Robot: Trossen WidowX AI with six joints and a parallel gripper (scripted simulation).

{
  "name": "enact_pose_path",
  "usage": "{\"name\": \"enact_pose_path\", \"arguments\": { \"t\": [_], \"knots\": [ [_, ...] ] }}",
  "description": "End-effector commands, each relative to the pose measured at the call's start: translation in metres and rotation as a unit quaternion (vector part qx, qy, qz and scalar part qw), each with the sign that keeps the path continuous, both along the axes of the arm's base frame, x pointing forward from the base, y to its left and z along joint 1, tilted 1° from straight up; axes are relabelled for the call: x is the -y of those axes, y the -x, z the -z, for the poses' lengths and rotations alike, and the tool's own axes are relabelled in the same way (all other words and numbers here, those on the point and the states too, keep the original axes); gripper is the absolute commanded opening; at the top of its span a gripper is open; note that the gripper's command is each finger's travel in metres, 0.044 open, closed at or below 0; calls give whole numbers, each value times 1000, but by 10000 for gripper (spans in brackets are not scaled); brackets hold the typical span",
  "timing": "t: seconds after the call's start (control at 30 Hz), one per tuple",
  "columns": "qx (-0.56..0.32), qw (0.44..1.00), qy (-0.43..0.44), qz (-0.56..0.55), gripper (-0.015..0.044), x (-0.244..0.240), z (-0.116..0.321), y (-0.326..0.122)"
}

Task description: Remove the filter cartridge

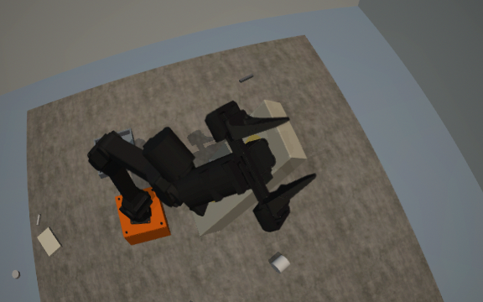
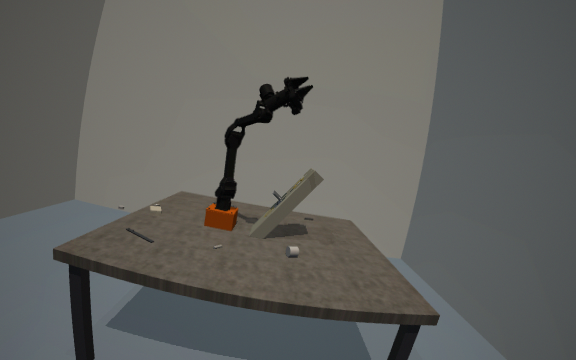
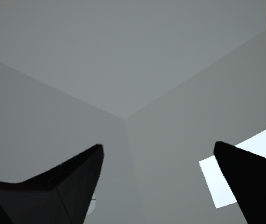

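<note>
The service panel [image 1: 225, 214] [image 2: 288, 206] is a thick beige slab, tilted up from the table. Yellow marks show on its face, and a grey piece [image 2: 277, 195] sticks out from the face in the exterior view. The arm covers much of the face in the top view; I cannot make out the cartridge or its slots in any view. The grey tray [image 1: 126, 132] is partly hidden behind the arm's elbow; its floor is mostly covered. My gripper [image 1: 302, 147] [image 2: 310, 82] [image 3: 160, 149] is open and empty, high above the panel, fingers pointing outward and slightly upward.
The orange base [image 1: 147, 232] [image 2: 220, 218] stands beside the panel's lower end. A white cylinder [image 1: 280, 262] [image 2: 292, 251], a dark rod [image 1: 246, 78] [image 2: 308, 219] and a cream block [image 1: 49, 242] [image 2: 155, 209] lie on the table. The wrist view shows only walls and bright patches beyond the fingers.
</note>
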State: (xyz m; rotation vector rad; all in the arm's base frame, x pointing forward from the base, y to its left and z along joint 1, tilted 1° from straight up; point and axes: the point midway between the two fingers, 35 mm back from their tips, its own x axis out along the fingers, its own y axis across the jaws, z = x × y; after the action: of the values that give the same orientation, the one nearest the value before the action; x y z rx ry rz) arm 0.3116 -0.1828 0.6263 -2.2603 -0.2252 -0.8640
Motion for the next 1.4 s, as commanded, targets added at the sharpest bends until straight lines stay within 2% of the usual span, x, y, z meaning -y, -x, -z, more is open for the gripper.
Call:
{"name": "enact_pose_path", "arguments": {
  "t": [0.0,0.13,0.33,0.63,0.97,1.07,1.37],
  "knots": [
    [-2,1000,-3,-1,374,-1,1,-1],
    [-55,996,-58,-28,269,-24,31,-21],
    [-169,974,-134,-70,111,-74,98,-44],
    [-367,906,-177,-111,106,-160,219,-36],
    [-575,799,-124,-124,106,-230,354,32],
    [-597,785,-112,-123,106,-235,369,43],
    [-597,785,-112,-123,106,-235,369,43]
  ]
}}
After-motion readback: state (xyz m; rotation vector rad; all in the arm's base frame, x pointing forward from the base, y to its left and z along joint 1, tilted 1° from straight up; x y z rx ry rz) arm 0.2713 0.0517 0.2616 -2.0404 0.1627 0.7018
